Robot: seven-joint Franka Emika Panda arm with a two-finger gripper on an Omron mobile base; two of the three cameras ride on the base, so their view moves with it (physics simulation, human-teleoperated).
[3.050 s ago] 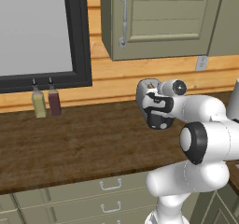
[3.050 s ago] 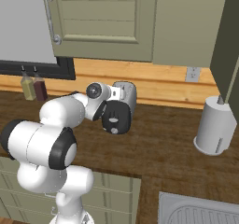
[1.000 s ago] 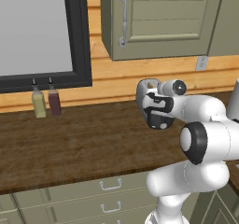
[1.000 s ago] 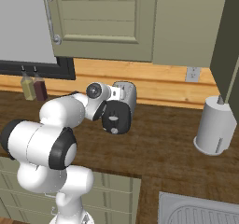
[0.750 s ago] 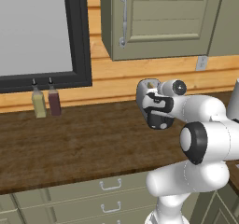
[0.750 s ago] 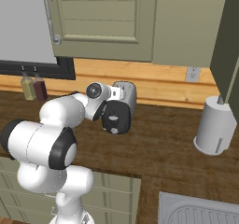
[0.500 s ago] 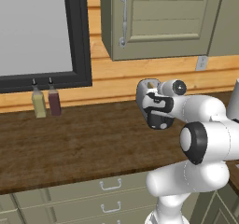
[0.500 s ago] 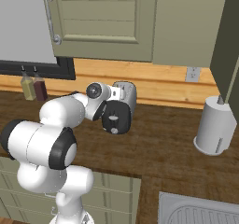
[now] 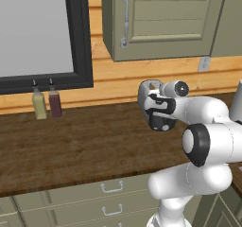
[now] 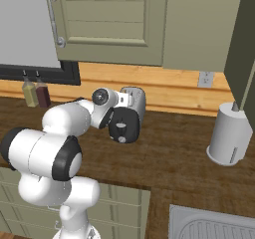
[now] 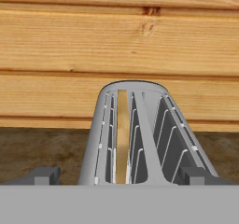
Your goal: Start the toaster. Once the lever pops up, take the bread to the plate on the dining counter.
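Arm [image 9: 208,126]: glossy white rounded shell segments, bulbous at the joints. Black rings band the joints; one round dark end cap with a pale centre sits near the wrist. Hand housing light grey, boxy. Claw [image 11: 119,175]: two small dark grey blocky finger tips.

smooth grey metal toaster [image 11: 140,125], wood-grain counter [image 9: 80,150]

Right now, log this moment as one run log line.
gripper: open, over toaster | bread: in left slot | lever: cannot tell | two bottles: by window
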